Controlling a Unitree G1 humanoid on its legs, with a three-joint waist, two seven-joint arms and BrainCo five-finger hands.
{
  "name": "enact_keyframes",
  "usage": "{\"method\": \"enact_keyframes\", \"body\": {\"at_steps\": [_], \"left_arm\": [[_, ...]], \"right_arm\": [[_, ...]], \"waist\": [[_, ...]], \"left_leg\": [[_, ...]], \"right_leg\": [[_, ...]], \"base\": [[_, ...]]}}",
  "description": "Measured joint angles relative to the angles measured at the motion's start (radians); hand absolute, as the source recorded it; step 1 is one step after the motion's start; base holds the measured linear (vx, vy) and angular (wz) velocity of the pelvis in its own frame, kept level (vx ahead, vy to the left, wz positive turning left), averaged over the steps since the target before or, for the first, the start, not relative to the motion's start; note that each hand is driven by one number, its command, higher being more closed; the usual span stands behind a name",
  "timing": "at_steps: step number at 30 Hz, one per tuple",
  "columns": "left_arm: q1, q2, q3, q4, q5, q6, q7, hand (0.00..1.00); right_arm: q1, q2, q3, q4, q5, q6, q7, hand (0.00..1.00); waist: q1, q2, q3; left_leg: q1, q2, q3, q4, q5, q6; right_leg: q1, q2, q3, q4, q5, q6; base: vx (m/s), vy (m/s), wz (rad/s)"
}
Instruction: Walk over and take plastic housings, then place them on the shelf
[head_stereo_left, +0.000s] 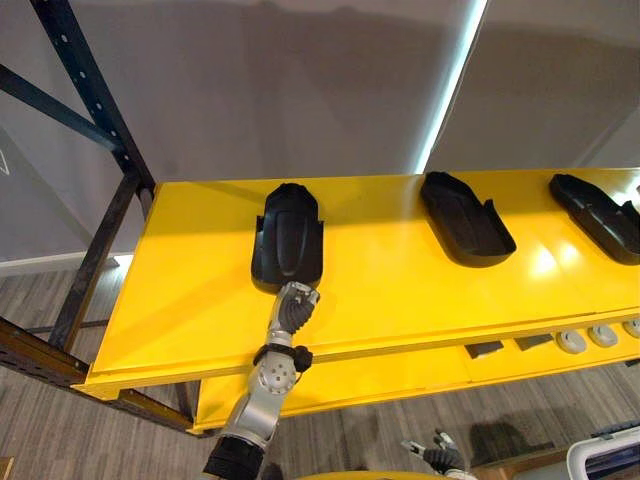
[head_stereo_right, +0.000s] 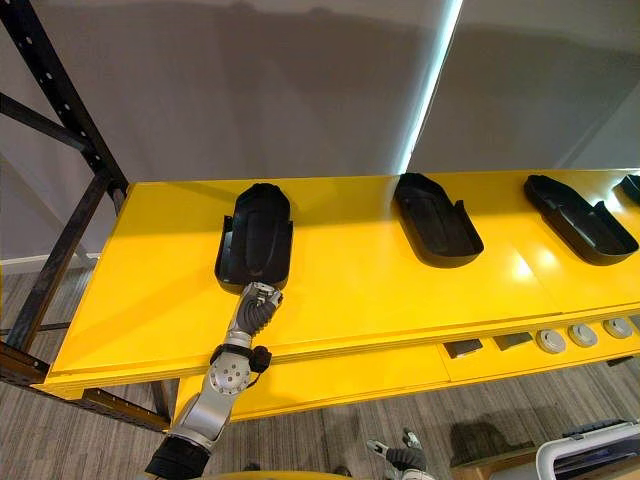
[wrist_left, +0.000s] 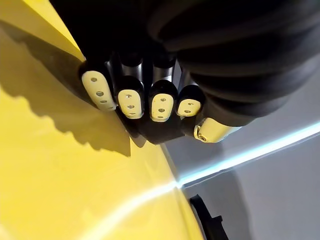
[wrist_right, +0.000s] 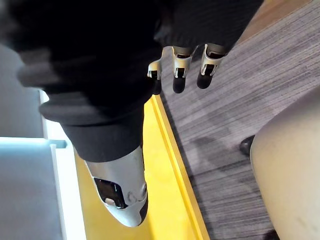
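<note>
A black plastic housing (head_stereo_left: 288, 235) lies on the yellow shelf (head_stereo_left: 400, 295), towards its left end. My left hand (head_stereo_left: 295, 305) reaches up from below to the housing's near end, with its fingers (wrist_left: 131, 103) curled and its thumb close under them, pushing against the housing's near rim. The housing rests flat on the shelf. Three more black housings (head_stereo_left: 465, 218) (head_stereo_left: 600, 212) lie farther right on the same shelf. My right hand (wrist_right: 180, 70) hangs low over the floor with relaxed fingers, holding nothing, and also shows as the hand (head_stereo_left: 440, 458) at the bottom.
A dark steel rack upright (head_stereo_left: 100, 250) and braces stand at the shelf's left end. A lower yellow level (head_stereo_left: 420, 375) carries small grey and dark parts (head_stereo_left: 570, 342). A white bin (head_stereo_left: 605, 455) sits at the lower right. A grey wall is behind.
</note>
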Motion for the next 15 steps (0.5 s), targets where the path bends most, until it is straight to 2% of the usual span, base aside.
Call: {"method": "enact_keyframes", "body": {"at_steps": [7, 9, 10, 12, 14, 15], "left_arm": [[-0.001, 0.018, 0.005, -0.019, -0.036, 0.001, 0.008, 1.00], [0.031, 0.024, 0.006, -0.143, -0.055, 0.009, 0.009, 1.00], [0.050, 0.037, 0.007, -0.265, -0.070, 0.004, 0.016, 1.00], [0.058, 0.057, 0.014, -0.428, -0.090, -0.026, 0.020, 1.00], [0.067, 0.058, 0.083, -0.598, -0.125, -0.079, 0.044, 1.00], [0.080, 0.056, 0.112, -0.643, -0.135, -0.090, 0.057, 1.00]], "right_arm": [[-0.020, -0.001, 0.000, 0.026, 0.000, 0.000, -0.001, 0.00], [-0.021, -0.002, 0.001, 0.034, 0.000, -0.004, -0.001, 0.00], [-0.021, -0.002, 0.000, 0.036, 0.002, -0.004, -0.003, 0.00], [-0.019, -0.002, 0.001, 0.037, 0.002, -0.004, -0.005, 0.00], [-0.016, -0.004, 0.002, 0.038, 0.001, -0.004, -0.012, 0.00], [-0.017, -0.004, 0.002, 0.037, 0.001, -0.004, -0.015, 0.00]], "waist": [[-0.014, 0.001, 0.002], [-0.018, 0.000, 0.003], [-0.014, -0.001, 0.004], [-0.006, -0.002, 0.005], [0.010, 0.001, 0.009], [0.009, 0.003, 0.012]], "left_leg": [[0.001, -0.005, -0.025, -0.003, 0.004, 0.004], [0.000, -0.001, -0.029, -0.001, 0.005, 0.004], [0.000, 0.002, -0.033, -0.002, 0.004, 0.004], [0.000, 0.003, -0.043, -0.002, 0.003, 0.004], [-0.003, 0.004, -0.051, -0.006, -0.005, 0.004], [-0.002, 0.004, -0.053, -0.008, -0.006, 0.005]], "right_leg": [[0.023, -0.005, -0.024, -0.011, 0.003, 0.001], [0.026, -0.011, -0.025, -0.010, 0.003, 0.001], [0.026, -0.011, -0.025, -0.007, 0.003, 0.001], [0.030, -0.011, -0.026, -0.005, 0.003, 0.001], [0.034, -0.010, -0.031, 0.003, -0.001, 0.004], [0.036, -0.010, -0.034, 0.007, -0.005, 0.005]], "base": [[0.02, -0.005, 0.10], [0.00, 0.008, 0.08], [-0.01, 0.002, 0.08], [-0.02, -0.004, 0.12], [-0.05, -0.007, 0.11], [-0.06, -0.008, 0.12]]}}
